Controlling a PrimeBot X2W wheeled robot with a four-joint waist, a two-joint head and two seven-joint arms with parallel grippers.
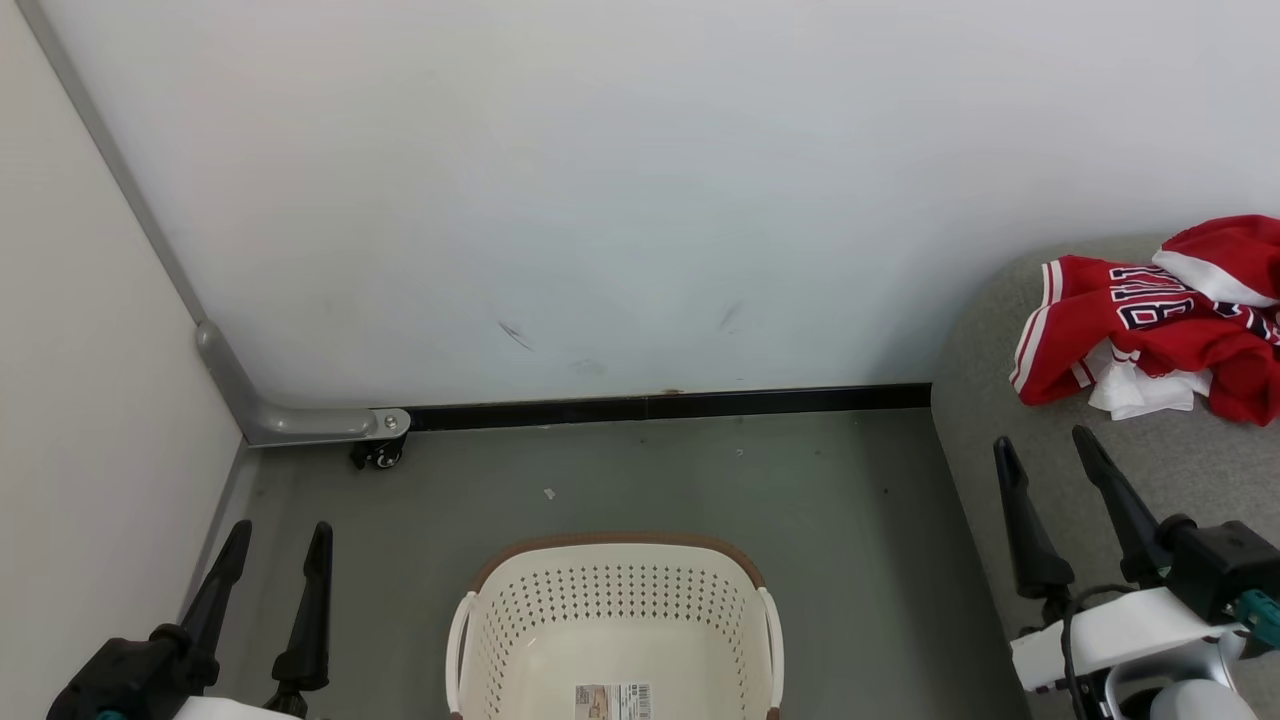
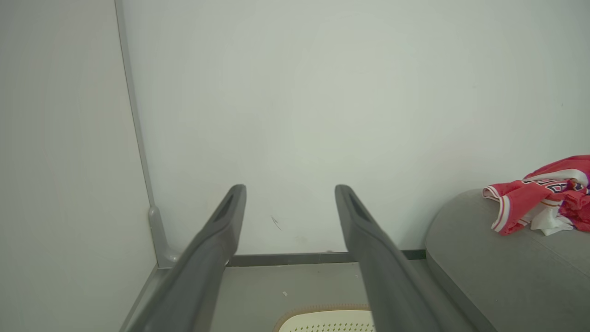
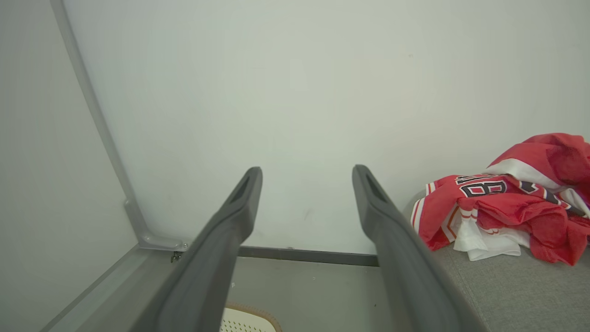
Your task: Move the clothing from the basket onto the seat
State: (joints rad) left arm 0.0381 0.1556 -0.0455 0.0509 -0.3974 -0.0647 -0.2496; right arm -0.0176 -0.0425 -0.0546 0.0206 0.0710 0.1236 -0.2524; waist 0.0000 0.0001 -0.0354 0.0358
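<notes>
Wall [image 1: 640, 200] and grey floor [image 1: 850, 520] back the whole scene. At the far left of the head view, the left pincer [image 1: 281, 528] stands with its fingers spread wide and nothing between them. A small castor [image 1: 380, 455] sits at the foot of the wall beyond it.

In the middle is the basket [image 1: 615, 600], on the floor with its rounded brown-rimmed end pointing at the wall. The head view looks down onto its bottom and the sticker [image 1: 612, 700] there, while each wrist view catches just a slice of the rim. Its near end is cut off, so its long axis cannot be told.

Further right, the right pincer [image 1: 1040, 440] is just as wide and holds nothing, poised over the edge of the seat [image 1: 1220, 460]. The clothing [image 1: 1150, 330] lies bunched on the seat, well apart from the basket. The heap's long axis runs left to right, with its striped edge towards the seat's rounded end. The right wrist view shows the black lettering and white fabric underneath more plainly.
</notes>
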